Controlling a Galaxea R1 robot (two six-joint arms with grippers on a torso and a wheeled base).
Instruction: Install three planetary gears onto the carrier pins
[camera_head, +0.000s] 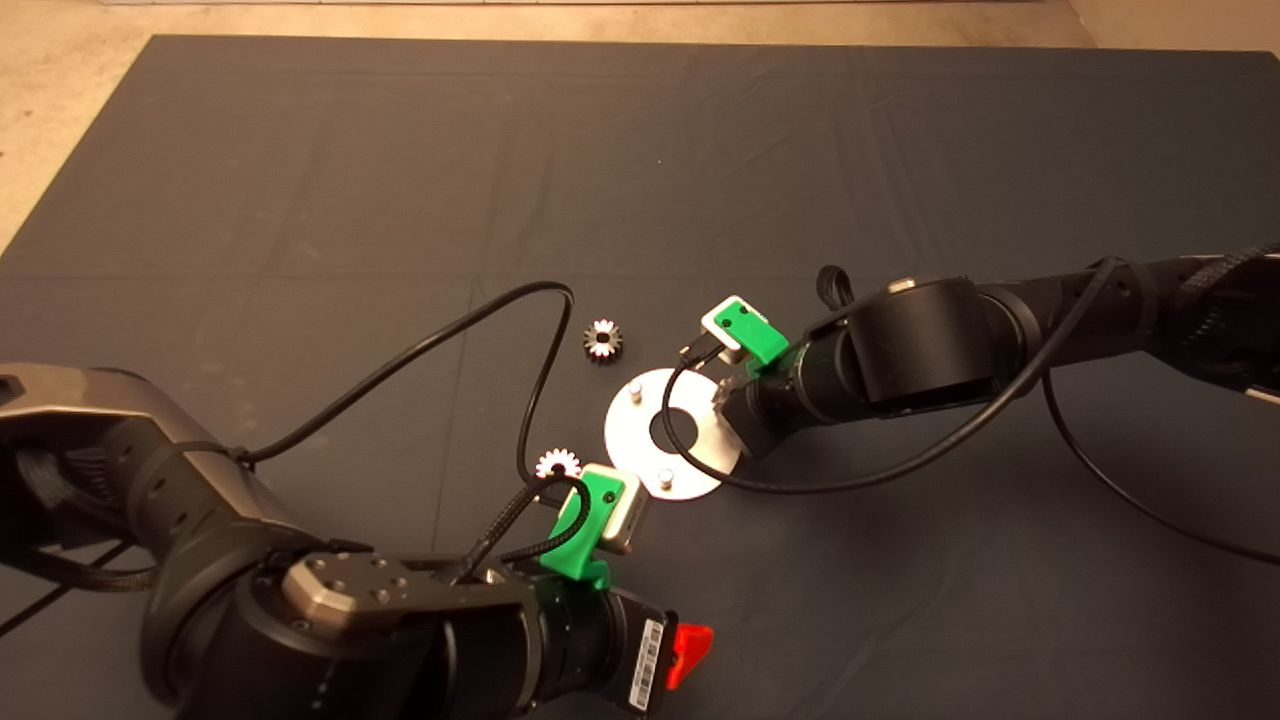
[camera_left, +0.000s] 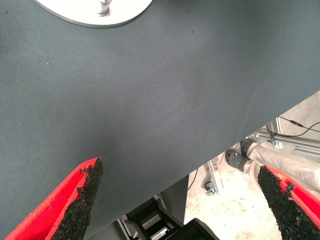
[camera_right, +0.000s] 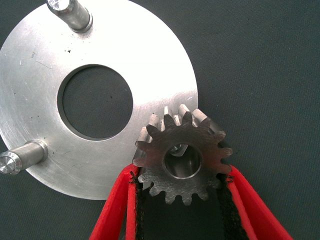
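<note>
A toothed, brushed-metal gear (camera_right: 182, 161) with a round bore is clamped between the red fingers (camera_right: 116, 207) of the right gripper (camera_right: 182, 200), held over the rim of the flat silver disc (camera_right: 47, 95); a pin is glimpsed through its bore. Two smooth cylindrical pins (camera_right: 72, 15) (camera_right: 22, 156) are seen bare. Two further gears (camera_head: 603, 340) (camera_head: 558, 464) are left on the woven dark mat (camera_head: 300, 200) beside the disc. The left gripper (camera_left: 182, 197) is held wide apart, empty, near the disc.

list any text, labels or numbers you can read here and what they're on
No readable text anywhere.
White barcode sticker on the left arm's wrist, beside the left claw: its print is too small to read.
Disc, gear in the right claw, and mat: no markings visible.
</note>
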